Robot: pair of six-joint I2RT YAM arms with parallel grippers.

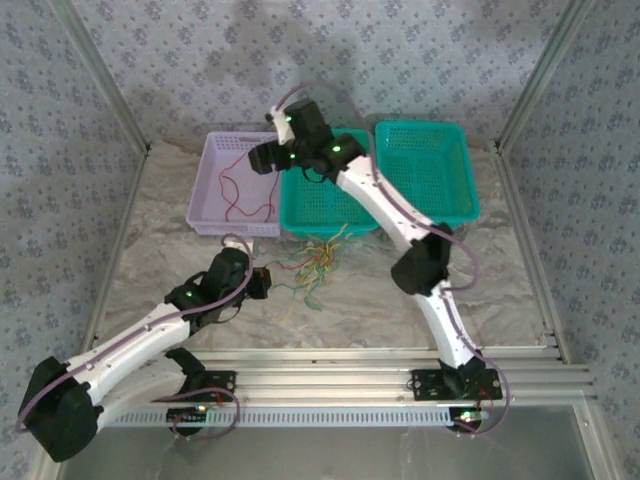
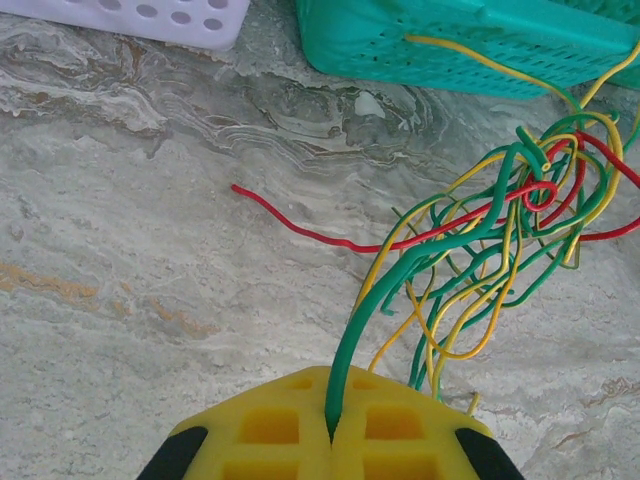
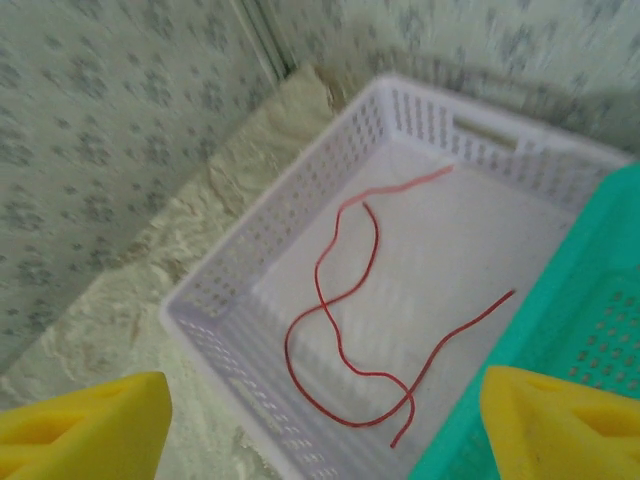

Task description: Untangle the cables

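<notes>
Cables [image 1: 315,262] lie knotted on the table [image 1: 180,250] in the view from above, just near of the middle teal basket [image 1: 310,205]. The left claw [image 1: 262,283] sits at the left edge of the knot. The right claw [image 1: 262,157] hangs over the lilac basket [image 1: 200,195] at the far left, where two red cables lie by themselves.

From the left wrist, the claw's yellow fingers [image 2: 400,440] are clenched on a single green cable [image 2: 400,270]. It runs far and to the right, then dives into the knot among yellow and red strands. A loose red end [image 2: 300,225] trails out to the left across the marble. To do this step well, I judge the pull should be slow and go to the near left, away from the knot. If the whole bundle drags along, the strand is probably looped, and it needs another angle or something pinning the knot.

From the right wrist, that claw is released and carries nothing, its fingers wide apart above the lilac basket. The two red cables lie inside in loose curves, so this arm looks free to come over and hold the bundle down
</notes>
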